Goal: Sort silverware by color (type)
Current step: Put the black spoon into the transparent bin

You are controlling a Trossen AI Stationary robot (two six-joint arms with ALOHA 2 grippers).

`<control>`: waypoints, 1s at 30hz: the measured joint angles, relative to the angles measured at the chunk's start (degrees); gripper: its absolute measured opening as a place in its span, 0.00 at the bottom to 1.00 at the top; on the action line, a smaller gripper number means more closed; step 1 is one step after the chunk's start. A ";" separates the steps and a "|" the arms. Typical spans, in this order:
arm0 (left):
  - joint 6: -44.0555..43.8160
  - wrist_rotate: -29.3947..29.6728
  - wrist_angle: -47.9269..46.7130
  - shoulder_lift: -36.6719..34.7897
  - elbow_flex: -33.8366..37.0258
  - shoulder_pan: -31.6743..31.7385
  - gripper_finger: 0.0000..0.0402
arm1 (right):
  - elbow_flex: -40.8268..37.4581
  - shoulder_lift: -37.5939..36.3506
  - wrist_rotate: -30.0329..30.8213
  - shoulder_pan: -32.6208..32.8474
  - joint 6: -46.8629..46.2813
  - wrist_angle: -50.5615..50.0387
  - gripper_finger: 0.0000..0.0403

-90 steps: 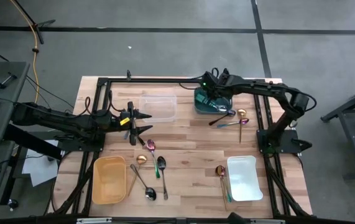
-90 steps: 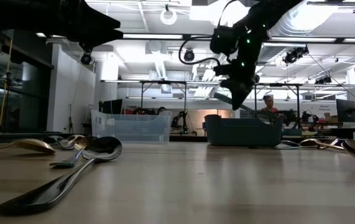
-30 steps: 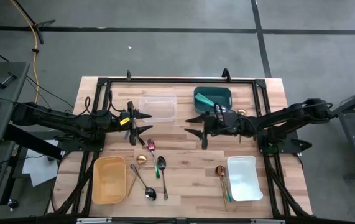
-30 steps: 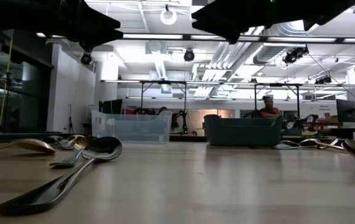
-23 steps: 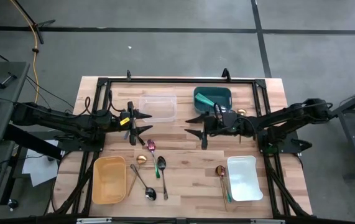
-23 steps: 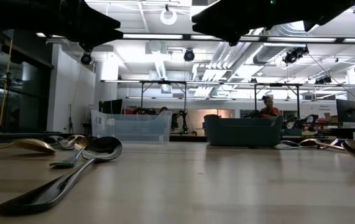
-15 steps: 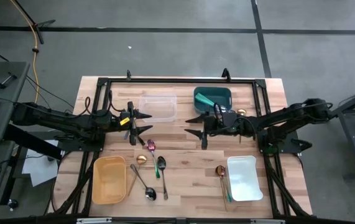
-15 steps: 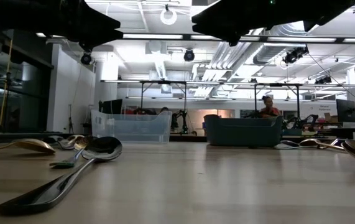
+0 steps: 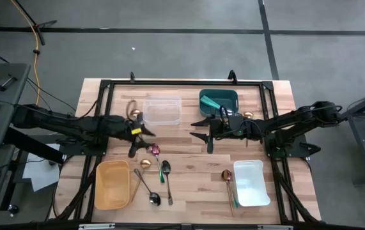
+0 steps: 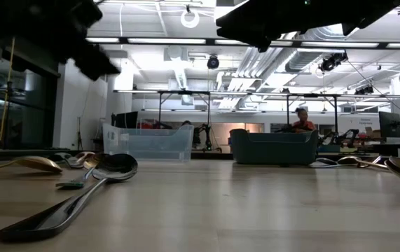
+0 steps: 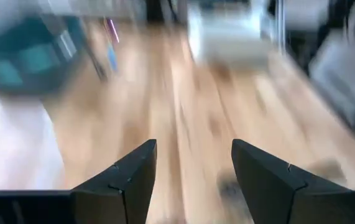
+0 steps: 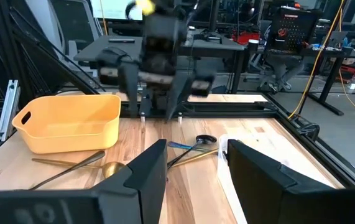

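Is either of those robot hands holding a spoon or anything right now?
No. Both hands are empty: the left hand and the right hand hang open above the table, with nothing between their fingers.

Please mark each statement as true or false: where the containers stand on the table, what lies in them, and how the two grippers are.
1. The teal container holds a teal-handled utensil. True.
2. The yellow container stands at the table's far right corner. False: it stands at the near left; the white container is at the near right.
3. The right gripper holds a gold spoon. False: its fingers are open and empty.
4. The clear container looks empty. True.
5. The left gripper is open, above the table near the pink-purple spoon. True.
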State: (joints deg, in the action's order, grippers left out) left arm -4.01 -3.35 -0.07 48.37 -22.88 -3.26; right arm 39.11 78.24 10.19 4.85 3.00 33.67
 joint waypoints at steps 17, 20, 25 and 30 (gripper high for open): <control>28.05 18.91 -35.38 21.25 -10.34 -4.60 0.50 | 0.00 0.00 -0.02 -0.09 -0.56 -0.41 0.41; 25.36 16.94 -37.35 24.40 -10.35 -2.57 0.50 | 0.00 0.00 -0.02 -0.09 -0.58 -0.90 0.41; 23.67 14.67 -38.77 28.82 -10.34 0.89 0.47 | 0.00 0.00 -0.02 -0.09 -0.58 -1.25 0.41; 24.16 16.65 -37.81 30.30 -10.58 2.56 0.45 | 0.00 0.00 -0.02 -0.09 -0.60 -1.06 0.41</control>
State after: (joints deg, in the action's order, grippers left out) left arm 20.15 13.31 -37.88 78.67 -33.46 -0.69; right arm 39.12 78.24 10.17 4.75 2.40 32.61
